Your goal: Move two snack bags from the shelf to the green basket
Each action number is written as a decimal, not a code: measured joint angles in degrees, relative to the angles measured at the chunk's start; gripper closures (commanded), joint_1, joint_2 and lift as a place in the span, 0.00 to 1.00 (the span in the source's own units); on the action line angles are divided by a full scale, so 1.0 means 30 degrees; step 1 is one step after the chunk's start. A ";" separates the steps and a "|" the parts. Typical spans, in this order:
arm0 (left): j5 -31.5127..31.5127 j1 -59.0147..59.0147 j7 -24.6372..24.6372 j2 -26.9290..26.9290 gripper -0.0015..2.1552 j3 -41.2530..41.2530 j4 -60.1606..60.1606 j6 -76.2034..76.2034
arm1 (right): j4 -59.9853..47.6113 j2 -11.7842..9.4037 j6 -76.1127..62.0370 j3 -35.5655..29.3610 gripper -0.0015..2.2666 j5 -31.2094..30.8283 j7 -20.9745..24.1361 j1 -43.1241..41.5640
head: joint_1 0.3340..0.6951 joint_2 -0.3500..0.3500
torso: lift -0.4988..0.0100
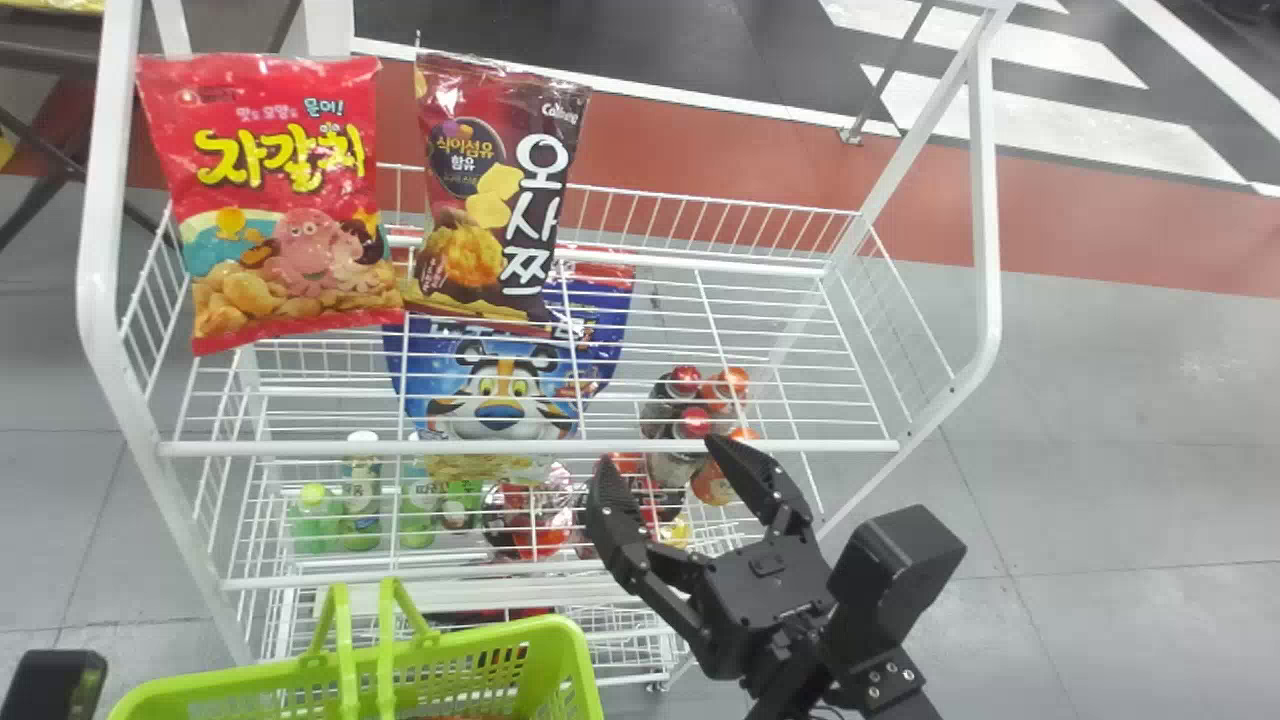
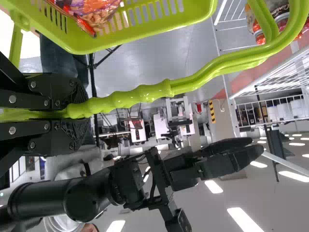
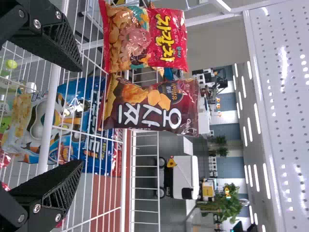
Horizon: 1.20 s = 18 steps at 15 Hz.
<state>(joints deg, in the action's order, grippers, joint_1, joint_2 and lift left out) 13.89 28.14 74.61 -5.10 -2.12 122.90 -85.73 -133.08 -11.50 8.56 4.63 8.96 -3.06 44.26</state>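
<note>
Fingers (image 1: 613,510) parted, one right gripper (image 1: 659,452) — two upper snack bags (image 1: 280,200), one basket (image 1: 577,655)

You observe: basket (image 1: 578,660), smooth glossy plastic; snack bags (image 1: 290,215), shiny, lightly crinkled film; shelf (image 1: 530,448), smooth metal wire.

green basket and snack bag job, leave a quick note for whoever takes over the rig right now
Left gripper: shut on the handle of the green basket, in front of the shelf.
Right gripper: open, empty, near the shelf's front rail.
On the shelf: red bag and dark bag, side by side.
Done: a snack bag lies in the basket; whether it counts, I cannot tell.
Left: likely one more if it counts, otherwise two.
</note>
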 measured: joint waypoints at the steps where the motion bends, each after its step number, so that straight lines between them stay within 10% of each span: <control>1: -0.0001 0.0032 0.0011 0.0000 0.92 -0.0027 0.0012 0.0033 | 0.0001 -0.0003 -0.0155 0.0031 0.07 -0.0092 0.0000 0.0004 | 1.00 0.06 | 0.94; 18: 0.0173 0.0186 0.0087 0.0001 0.92 0.0170 0.0355 -0.0270 | -0.0248 -0.0472 -0.1117 0.0213 0.07 -0.0284 0.0291 0.0157 | 1.00 0.04 | 0.94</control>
<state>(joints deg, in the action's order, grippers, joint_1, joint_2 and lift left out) 14.41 28.70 74.87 -5.10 -1.61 123.96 -86.54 -133.82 -12.92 5.21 5.27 8.11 -2.19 44.73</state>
